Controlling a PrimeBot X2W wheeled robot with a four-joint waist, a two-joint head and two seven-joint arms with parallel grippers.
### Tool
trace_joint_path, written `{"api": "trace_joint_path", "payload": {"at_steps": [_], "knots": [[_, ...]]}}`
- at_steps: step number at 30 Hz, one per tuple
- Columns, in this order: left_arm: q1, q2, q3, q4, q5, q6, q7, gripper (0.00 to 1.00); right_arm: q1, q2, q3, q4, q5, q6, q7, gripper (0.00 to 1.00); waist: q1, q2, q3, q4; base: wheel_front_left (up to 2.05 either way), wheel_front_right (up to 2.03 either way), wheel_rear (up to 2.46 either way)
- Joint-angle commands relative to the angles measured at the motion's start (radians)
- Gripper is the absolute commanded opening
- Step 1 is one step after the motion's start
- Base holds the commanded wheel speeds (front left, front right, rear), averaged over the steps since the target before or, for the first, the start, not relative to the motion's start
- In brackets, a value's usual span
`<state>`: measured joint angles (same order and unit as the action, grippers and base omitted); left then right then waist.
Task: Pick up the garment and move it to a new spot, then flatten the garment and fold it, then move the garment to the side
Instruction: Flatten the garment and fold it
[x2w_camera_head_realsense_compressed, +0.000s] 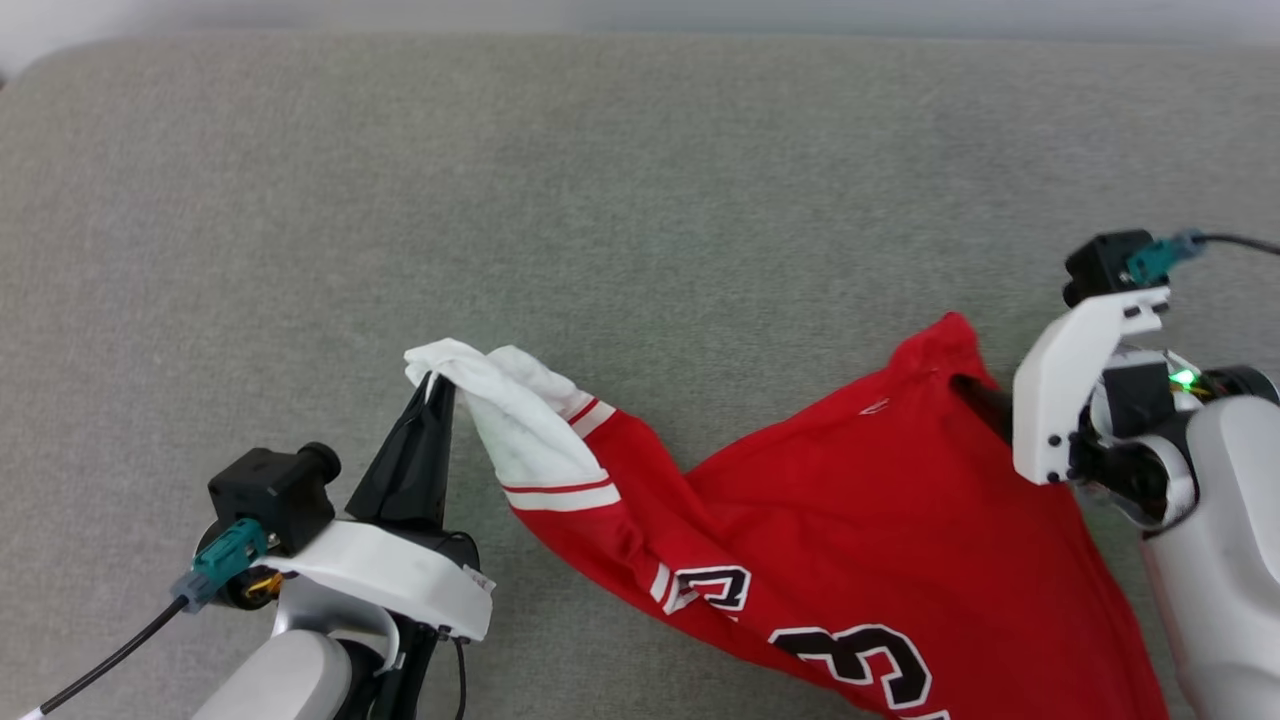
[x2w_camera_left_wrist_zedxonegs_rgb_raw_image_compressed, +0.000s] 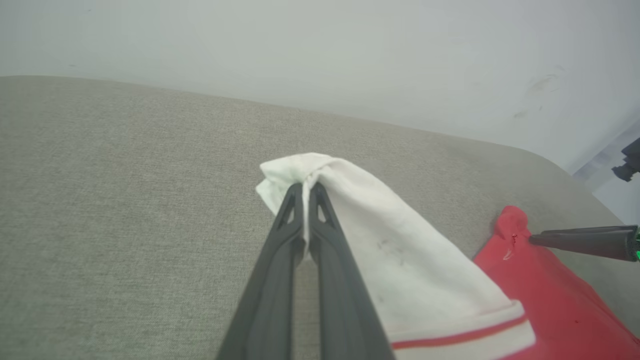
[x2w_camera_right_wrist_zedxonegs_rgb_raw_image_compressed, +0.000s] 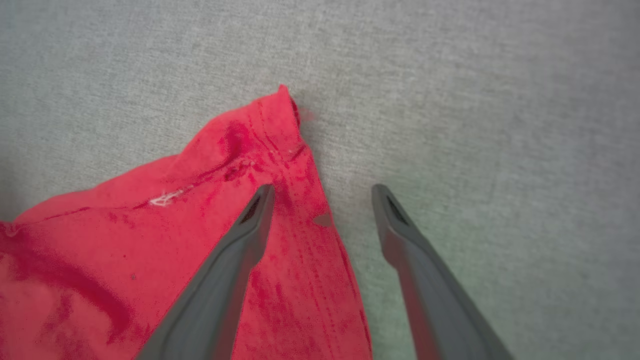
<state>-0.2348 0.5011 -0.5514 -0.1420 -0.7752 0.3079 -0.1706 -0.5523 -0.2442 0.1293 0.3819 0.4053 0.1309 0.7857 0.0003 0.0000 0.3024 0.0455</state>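
"Red garment (x2w_camera_head_realsense_compressed: 880, 500): where is it lying?"

"On the grey upholstered surface (x2w_camera_head_realsense_compressed: 640, 180), printed face up. It spreads toward my right and runs off the near edge of my head view. There is one garment, and one red sleeve (x2w_camera_head_realsense_compressed: 520, 410) with a striped white end stretches out toward my left."

"And your arms?"

"I have two grippers. My left gripper (x2w_camera_head_realsense_compressed: 432, 385) rises from the lower left with its fingers pointing away from me, pressed together on the sleeve's bunched end. My right gripper (x2w_camera_right_wrist_zedxonegs_rgb_raw_image_compressed: 324, 188) comes in from the right at the garment's far red corner with its fingers spread. One finger is over the cloth and the other over bare grey surface. I cannot tell whether it touches the cloth."

"What shows of the print?"

"Part of a '3', and part of another character beside it."
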Motion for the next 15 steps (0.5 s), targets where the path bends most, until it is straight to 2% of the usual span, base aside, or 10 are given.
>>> {"api": "trace_joint_path", "payload": {"at_steps": [1, 4, 6, 8, 9, 11, 15], "knots": [[-0.017, -0.003, -0.002, 0.006, 0.007, -0.005, -0.006, 0.0, -0.032, -0.003, 0.02, 0.02, 0.006, 0.0, 0.017, 1.0, -0.0003, 0.0, 0.041, 0.039, 0.0, 0.0, 0.0], [-0.034, -0.014, -0.005, 0.019, 0.008, -0.014, -0.012, 0.0, -0.077, -0.003, 0.054, 0.081, 0.013, 0.0, 0.065, 1.0, -0.0003, 0.0, 0.06, 0.053, 0.0, 0.0, 0.0], [-0.046, -0.022, -0.008, 0.033, 0.009, -0.022, -0.016, 0.0, -0.088, 0.004, 0.087, 0.158, 0.005, 0.0, 0.145, 1.0, -0.0003, 0.0, 0.074, 0.066, 0.0, 0.0, 0.0], [-0.051, -0.025, -0.01, 0.043, 0.009, -0.025, -0.018, 0.0, -0.084, 0.013, 0.107, 0.194, 0.006, 0.0, 0.188, 0.36, -0.0003, 0.0, 0.078, 0.07, 0.0, 0.0, 0.0], [-0.053, -0.026, -0.01, 0.046, 0.008, -0.027, -0.02, 0.0, -0.083, 0.016, 0.115, 0.207, 0.007, 0.0, 0.203, 0.0, -0.0003, 0.0, 0.08, 0.072, 0.0, 0.0, 0.0], [-0.055, -0.027, -0.009, 0.053, 0.004, -0.028, -0.02, 0.0, -0.084, 0.022, 0.123, 0.219, 0.017, 0.0, 0.211, 0.0, -0.0003, 0.0, 0.082, 0.073, 0.0, 0.0, 0.0], [-0.054, -0.02, 0.0, 0.064, -0.003, -0.031, -0.025, 0.0, -0.119, 0.018, 0.119, 0.187, 0.031, 0.0, 0.132, 0.0, -0.0003, 0.0, 0.077, 0.067, 0.0, 0.0, 0.0]]}}
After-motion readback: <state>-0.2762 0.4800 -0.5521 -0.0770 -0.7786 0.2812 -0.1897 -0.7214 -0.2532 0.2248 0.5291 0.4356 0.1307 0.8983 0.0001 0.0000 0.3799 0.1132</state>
